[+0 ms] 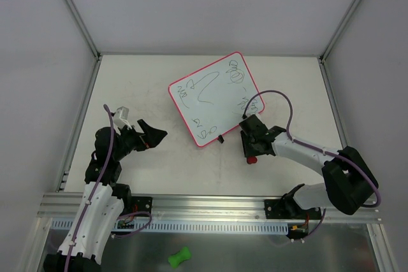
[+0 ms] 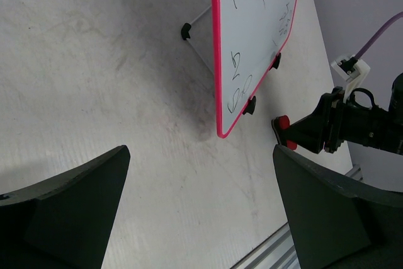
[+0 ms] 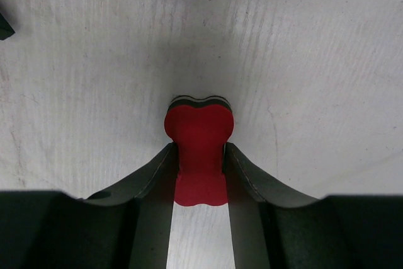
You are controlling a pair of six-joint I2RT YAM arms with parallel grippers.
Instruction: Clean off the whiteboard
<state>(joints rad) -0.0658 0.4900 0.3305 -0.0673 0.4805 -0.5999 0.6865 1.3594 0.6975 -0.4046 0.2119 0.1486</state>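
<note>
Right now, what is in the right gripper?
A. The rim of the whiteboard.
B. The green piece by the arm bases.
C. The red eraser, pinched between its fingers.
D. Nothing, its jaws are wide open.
C: the right wrist view shows the red eraser pinched between the two fingers of the right gripper, and the top view has it beside the whiteboard, not on it.

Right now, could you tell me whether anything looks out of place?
A green bone-shaped object lies off the table, beyond the front rail. The whiteboard sits skewed to the table's edges.
</note>
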